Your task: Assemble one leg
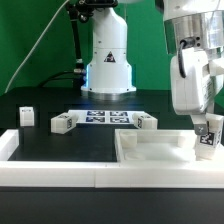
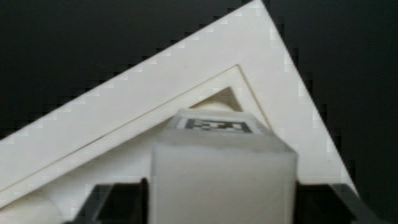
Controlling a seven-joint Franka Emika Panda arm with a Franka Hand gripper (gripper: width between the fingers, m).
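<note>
Wrist view says most of it: the leg (image 2: 214, 165) is clamped between the jaws, which are closed onto its two sides with only the leg's own width between them, and nothing else is held. A tag (image 2: 221, 125) is seen near the leg's far end, so the long axis is run straight out from the jaws, in line with the arm's reach. Beyond that end the corner of the white panel (image 2: 178, 70) is seen, and the leg is lined up pretty much on the small recessed pocket (image 2: 226, 98) tucked into that corner.

From the exterior view the leg (image 1: 207, 140) is held upright at the exterior view's right, at the near right corner of the panel (image 1: 150, 152) laid on the tabletop (image 1: 100, 140). Whether the lower end is touching the pocket can't be told. So the bit to be watched is probably the straight-down line of leg and pocket: whether any drop along the leg's own axis is still needed is left open, with little sideways fixing looking to be needed. One of the other loose white blocks (image 1: 65, 123) is seen beside the marker board (image 1: 105, 118), well apart from the jaws
</note>
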